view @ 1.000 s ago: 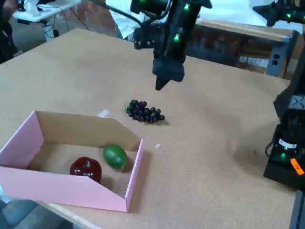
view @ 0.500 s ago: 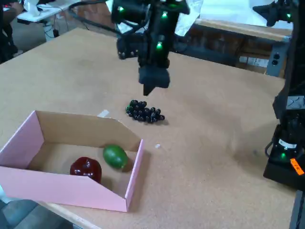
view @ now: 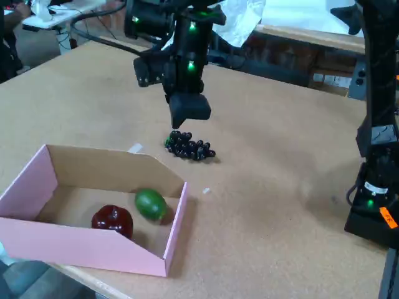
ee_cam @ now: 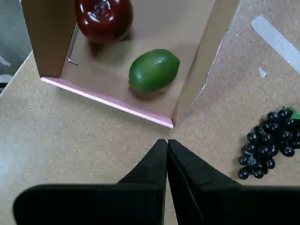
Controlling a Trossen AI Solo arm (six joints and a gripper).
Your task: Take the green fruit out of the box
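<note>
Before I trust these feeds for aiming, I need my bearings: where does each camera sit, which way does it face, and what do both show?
Wrist view: rides on the arm, looking down past the shut gripper at the box holding the green fruit.
Fixed view: stands off the table's near corner, above, looking across it; shows the arm and gripper over the grapes.
Shared: box, green fruit, red fruit, grapes.

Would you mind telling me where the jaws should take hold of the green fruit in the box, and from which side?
Probably from straight above, across the narrow middle of the green fruit. It lies on its side on the floor of the box, apart from the red fruit, and the box is open only on top. The gripper is shut now, so the jaws must open first.
</note>
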